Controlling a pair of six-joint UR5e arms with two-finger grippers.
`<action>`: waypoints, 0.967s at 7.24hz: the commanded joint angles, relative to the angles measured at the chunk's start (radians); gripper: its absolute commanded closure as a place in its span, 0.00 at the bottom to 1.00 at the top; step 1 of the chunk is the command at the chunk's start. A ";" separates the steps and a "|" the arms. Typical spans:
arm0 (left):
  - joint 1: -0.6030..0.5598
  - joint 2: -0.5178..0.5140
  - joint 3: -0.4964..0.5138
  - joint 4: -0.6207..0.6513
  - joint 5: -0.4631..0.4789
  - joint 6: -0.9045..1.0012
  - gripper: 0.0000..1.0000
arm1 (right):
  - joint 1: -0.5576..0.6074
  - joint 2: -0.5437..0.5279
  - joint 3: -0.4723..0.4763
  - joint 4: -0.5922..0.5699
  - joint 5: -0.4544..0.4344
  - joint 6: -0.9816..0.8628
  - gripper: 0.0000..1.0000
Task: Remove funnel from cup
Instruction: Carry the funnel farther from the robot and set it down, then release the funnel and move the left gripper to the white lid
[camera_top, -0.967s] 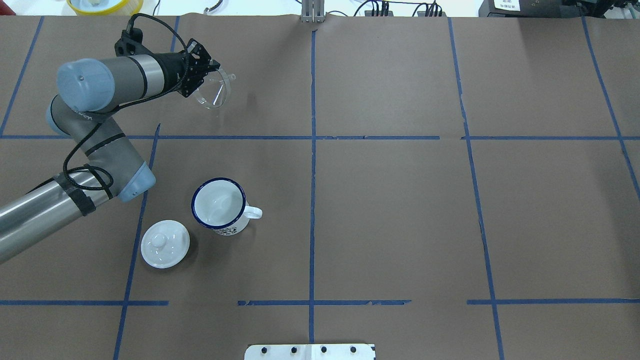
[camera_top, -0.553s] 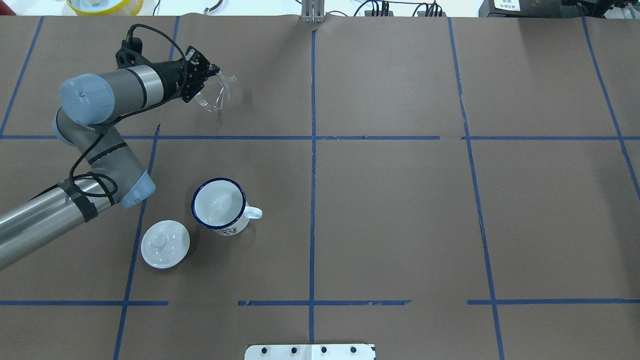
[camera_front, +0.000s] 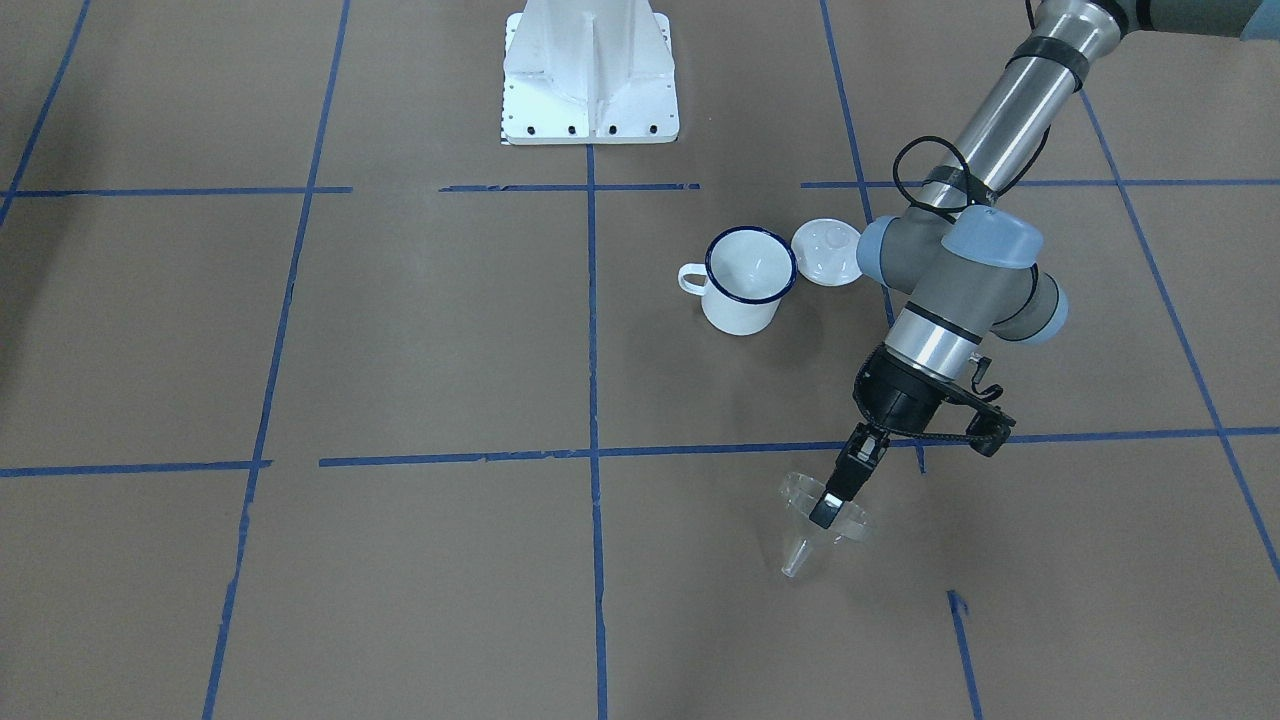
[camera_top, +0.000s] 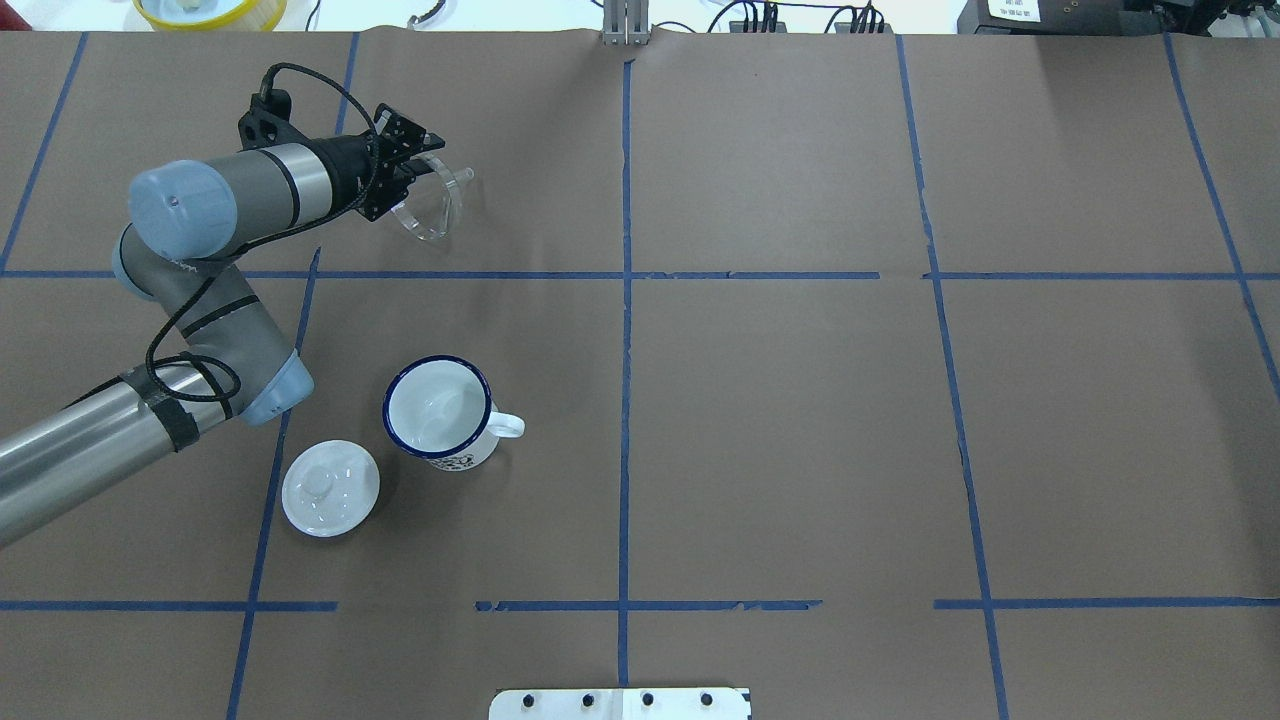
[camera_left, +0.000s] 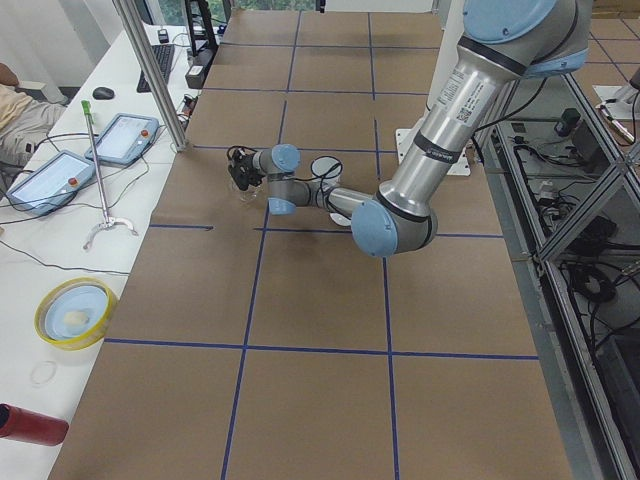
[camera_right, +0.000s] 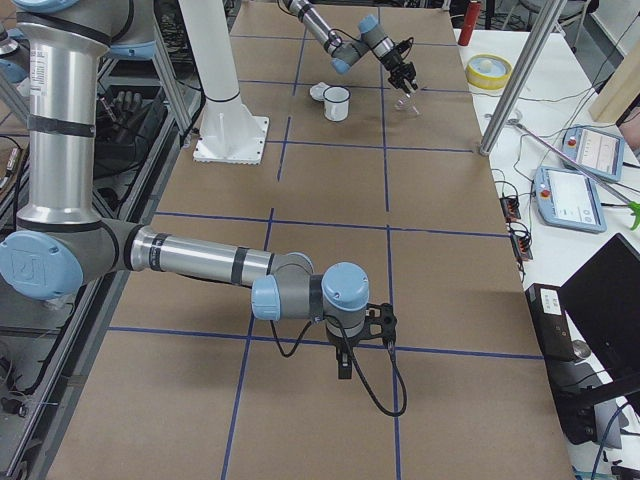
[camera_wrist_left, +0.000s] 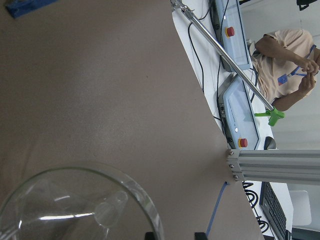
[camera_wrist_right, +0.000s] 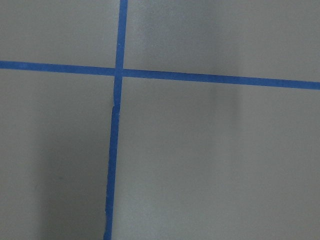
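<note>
The clear plastic funnel (camera_top: 432, 205) is out of the cup and tilted, spout pointing away from the arm, low over the far left of the table. My left gripper (camera_top: 412, 178) is opening at its rim. The front-facing view shows the funnel (camera_front: 812, 532) at the gripper (camera_front: 828, 510), spout close to the paper. In the left wrist view the funnel (camera_wrist_left: 75, 205) fills the lower left. The white cup (camera_top: 437, 408) with a blue rim stands upright and empty, well apart from the gripper; it also shows in the front-facing view (camera_front: 750, 272). My right gripper (camera_right: 345, 365) shows only in the exterior right view; I cannot tell whether it is open or shut.
A round white knobbed lid (camera_top: 330, 488) lies beside the cup, near my left forearm. Blue tape lines cross the brown paper table (camera_top: 780, 420). The robot's white base plate (camera_front: 590, 70) is at the robot's side. A yellow bowl (camera_top: 210, 10) sits past the far edge.
My left wrist has shifted slightly and come down a little, carrying the funnel with it. The cup and the lid have not moved.
</note>
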 joint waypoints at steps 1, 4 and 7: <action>0.004 0.096 -0.196 0.152 -0.014 0.011 0.01 | 0.000 0.000 0.001 0.000 0.000 0.000 0.00; 0.013 0.318 -0.465 0.393 -0.179 0.058 0.04 | 0.000 0.000 -0.001 0.000 0.000 0.000 0.00; 0.175 0.508 -0.838 0.953 -0.182 0.218 0.04 | 0.000 0.000 0.001 0.000 0.000 0.000 0.00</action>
